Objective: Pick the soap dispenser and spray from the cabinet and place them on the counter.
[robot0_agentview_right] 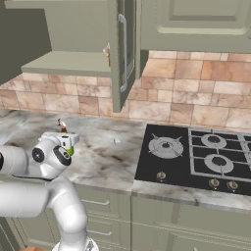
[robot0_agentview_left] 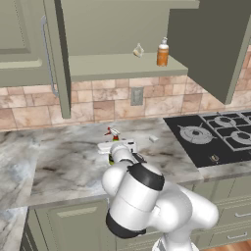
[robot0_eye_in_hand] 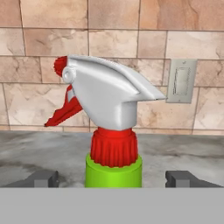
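Note:
The spray (robot0_eye_in_hand: 111, 109), a green bottle with a red-and-white trigger head, stands upright on the marble counter (robot0_agentview_left: 63, 162). My gripper (robot0_eye_in_hand: 113, 179) is open, one fingertip on each side of the bottle's green body with a gap at both. From the base views the spray head (robot0_agentview_left: 112, 132) (robot0_agentview_right: 62, 128) pokes up just beyond the gripper (robot0_agentview_left: 116, 146) (robot0_agentview_right: 63, 139). The orange soap dispenser (robot0_agentview_left: 162, 53) with its white pump stands on the shelf of the open olive-green cabinet (robot0_agentview_left: 122, 66). In the right base view the cabinet door (robot0_agentview_right: 122, 54) largely hides the soap dispenser (robot0_agentview_right: 107, 53).
A black stovetop (robot0_agentview_left: 215, 137) (robot0_agentview_right: 196, 157) lies right of the counter. A small pale object (robot0_agentview_left: 153, 139) lies on the marble near the spray. Another small item (robot0_agentview_left: 138, 50) sits on the shelf beside the dispenser. A wall outlet (robot0_eye_in_hand: 180, 81) is on the tiled backsplash.

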Tool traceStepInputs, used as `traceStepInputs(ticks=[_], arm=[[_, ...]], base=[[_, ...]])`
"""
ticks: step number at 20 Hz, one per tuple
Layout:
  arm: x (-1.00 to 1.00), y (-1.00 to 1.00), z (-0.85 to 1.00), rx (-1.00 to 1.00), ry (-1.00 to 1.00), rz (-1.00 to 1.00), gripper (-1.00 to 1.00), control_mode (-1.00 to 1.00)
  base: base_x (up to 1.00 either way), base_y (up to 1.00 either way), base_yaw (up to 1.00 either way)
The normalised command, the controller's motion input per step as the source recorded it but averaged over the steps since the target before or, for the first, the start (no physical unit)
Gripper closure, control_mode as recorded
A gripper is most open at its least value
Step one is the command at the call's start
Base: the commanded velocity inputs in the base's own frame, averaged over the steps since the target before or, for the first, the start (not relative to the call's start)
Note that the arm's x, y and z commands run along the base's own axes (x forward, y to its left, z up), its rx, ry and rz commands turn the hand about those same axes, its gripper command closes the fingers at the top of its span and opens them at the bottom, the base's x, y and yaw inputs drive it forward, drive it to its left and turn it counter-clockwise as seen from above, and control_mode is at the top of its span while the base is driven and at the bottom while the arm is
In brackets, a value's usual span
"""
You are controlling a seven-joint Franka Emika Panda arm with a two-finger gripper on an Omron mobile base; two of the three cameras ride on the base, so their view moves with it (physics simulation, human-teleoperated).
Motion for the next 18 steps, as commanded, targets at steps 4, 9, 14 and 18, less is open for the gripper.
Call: traceStepInputs(ticks=[4, 9, 14, 18], arm=[[-0.07, -0.07, 0.04, 0.01, 0.00, 0.00, -1.00, -1.00], [-0.14, -0.01, 0.12, 0.01, 0.00, -0.01, -1.00, -1.00], [-0.16, 0.00, 0.09, 0.00, 0.00, -0.01, -1.00, -1.00], [-0.19, -0.01, 0.05, 0.00, 0.00, -0.01, -1.00, -1.00]], base=[[0.00, 0.00, 0.00], [0.00, 0.00, 0.00], [0.00, 0.00, 0.00], [0.00, 0.00, 0.00]])
